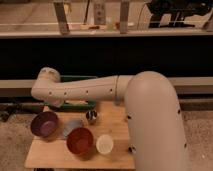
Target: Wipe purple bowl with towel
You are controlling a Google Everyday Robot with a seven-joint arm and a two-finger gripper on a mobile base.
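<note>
From my remote seat the white robot arm (100, 90) stretches across the middle of the view. Its thick shoulder section rises at the right, and a long link reaches left across the back of the small light wooden table (117, 125) to a rounded bend at the far left. The gripper is hidden from me somewhere past that bend, over the table's back left part, and I cannot tell whether it is open or closed. The round purple bowl (44, 124) sits upright at the table's left end, just in front of and below the bend, with nothing touching it from above. Immediately to its right lies the pale grey-blue towel (71, 127), rumpled and flat on the wood. It sits between the purple bowl and a round reddish-brown bowl (80, 141) that stands nearer the front edge and overlaps the towel's lower corner. Right of that bowl is a small cream-white cup (104, 144), close to it but apart. Behind the towel a small dark metal cup (91, 116) stands upright. A green tray (76, 78) at the table's back is mostly covered by the arm's long link, with only its rim showing.
</note>
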